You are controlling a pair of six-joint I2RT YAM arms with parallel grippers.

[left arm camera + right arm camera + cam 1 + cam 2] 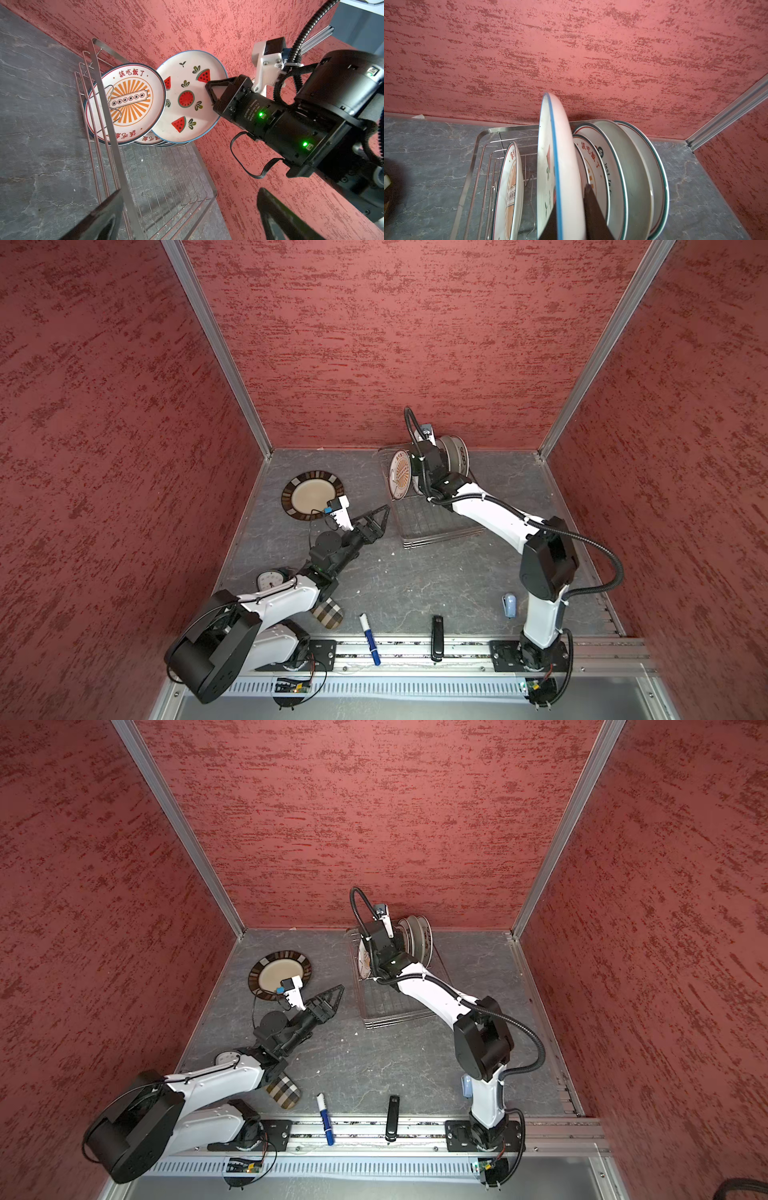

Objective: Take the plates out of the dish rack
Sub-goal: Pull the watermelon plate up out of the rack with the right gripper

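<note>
The silver wire dish rack (436,522) (166,176) stands at the back of the table. My right gripper (571,207) is shut on the rim of the watermelon plate (187,99) (562,155), which stands on edge and rises above its neighbours. A sunburst plate (401,475) (128,104) stands to the left of it, and several more plates (633,176) stand to the right. My left gripper (384,520) (187,224) is open and holds nothing, just left of the rack. A dark-rimmed plate (311,493) lies flat on the table behind it.
Near the left arm sit a small clock (270,580) and a checked pad (328,614). A blue marker (369,639), a black stapler (437,637) and a pale blue object (510,605) lie along the front edge. Red walls close in behind the rack.
</note>
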